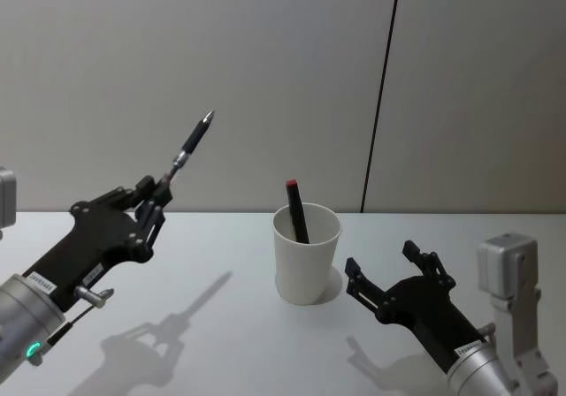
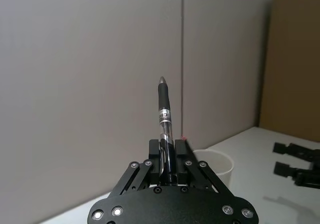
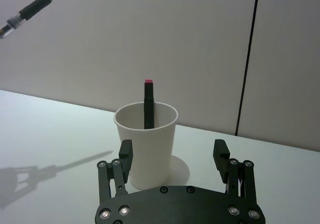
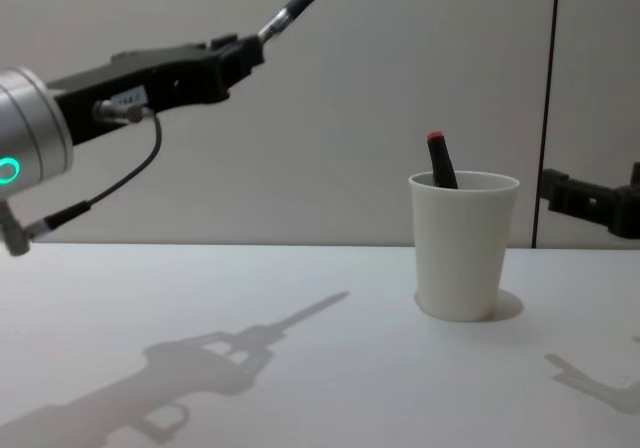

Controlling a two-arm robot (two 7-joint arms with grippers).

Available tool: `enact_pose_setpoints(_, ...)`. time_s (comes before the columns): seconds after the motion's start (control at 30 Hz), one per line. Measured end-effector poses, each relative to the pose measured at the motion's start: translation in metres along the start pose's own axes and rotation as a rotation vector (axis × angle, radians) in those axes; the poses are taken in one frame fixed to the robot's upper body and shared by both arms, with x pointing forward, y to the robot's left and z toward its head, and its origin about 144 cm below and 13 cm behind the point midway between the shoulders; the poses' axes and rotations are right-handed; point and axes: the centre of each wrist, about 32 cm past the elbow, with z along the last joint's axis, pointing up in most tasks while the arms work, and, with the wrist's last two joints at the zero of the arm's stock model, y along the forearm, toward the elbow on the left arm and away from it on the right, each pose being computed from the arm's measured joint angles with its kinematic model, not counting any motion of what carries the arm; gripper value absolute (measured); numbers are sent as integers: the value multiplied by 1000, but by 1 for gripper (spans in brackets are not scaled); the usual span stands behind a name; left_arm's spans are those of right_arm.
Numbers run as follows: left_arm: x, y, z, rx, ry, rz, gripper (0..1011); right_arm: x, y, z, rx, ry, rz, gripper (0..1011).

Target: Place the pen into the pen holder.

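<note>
Bare worktop (image 1: 212,237) lies open between the left gripper (image 1: 157,193), raised high on the left, and the white paper cup (image 1: 306,259) (tapered, rolled rim) near the middle. The left jaws pinch the pen (image 1: 193,141), black grip and clear barrel, slanting up toward the wall, well apart from the cup. A red-capped marker (image 1: 296,210) leans inside. The right gripper (image 1: 382,256) sits low just right of the cup, jaws spread.

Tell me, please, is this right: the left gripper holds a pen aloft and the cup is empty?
No: the cup holds a red-tipped pen, per the head view. The left gripper holds a pen aloft; the right gripper sits open beside the cup.
</note>
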Motion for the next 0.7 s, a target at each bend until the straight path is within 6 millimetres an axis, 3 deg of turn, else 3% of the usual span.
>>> enact_pose_setpoints(0.7, -2, -11, -17, -116, -42, -181, 185, 12, 7, 33, 17, 222, 244, 1001)
